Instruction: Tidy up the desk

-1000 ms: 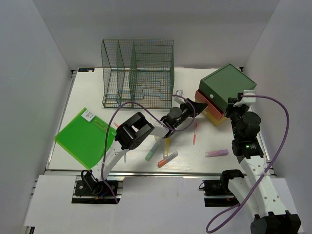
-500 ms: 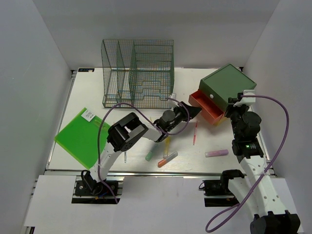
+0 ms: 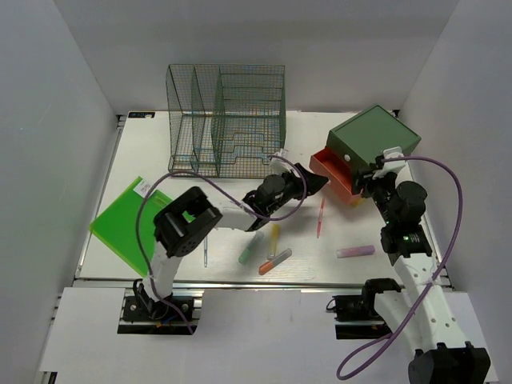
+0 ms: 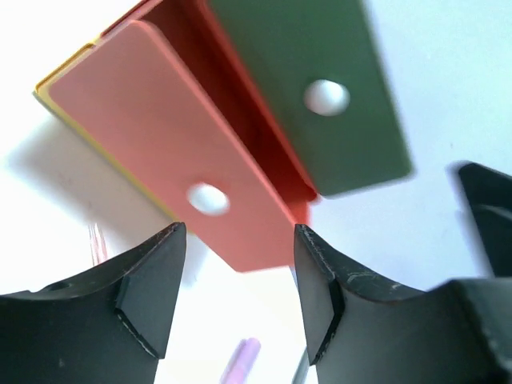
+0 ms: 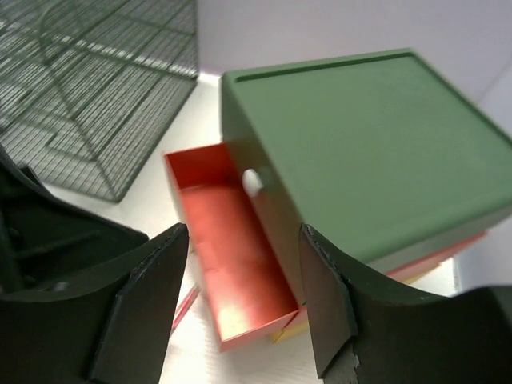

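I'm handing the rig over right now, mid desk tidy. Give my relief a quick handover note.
Left gripper: open, at the front of the red drawer.
Right gripper: open, beside the drawer box, holding nothing.
Done: the red drawer stands open and looks empty.
To do: the green marker, yellow marker, orange marker, pink pen and purple marker lie loose on the desk; the green folder lies near its left edge, outside the wire rack.

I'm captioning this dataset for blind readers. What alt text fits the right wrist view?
A green-topped drawer box sits on the white desk with its red drawer pulled out and empty. The right gripper, its two dark fingers spread apart and holding nothing, frames it from below; a green wire-mesh rack stands at upper left.
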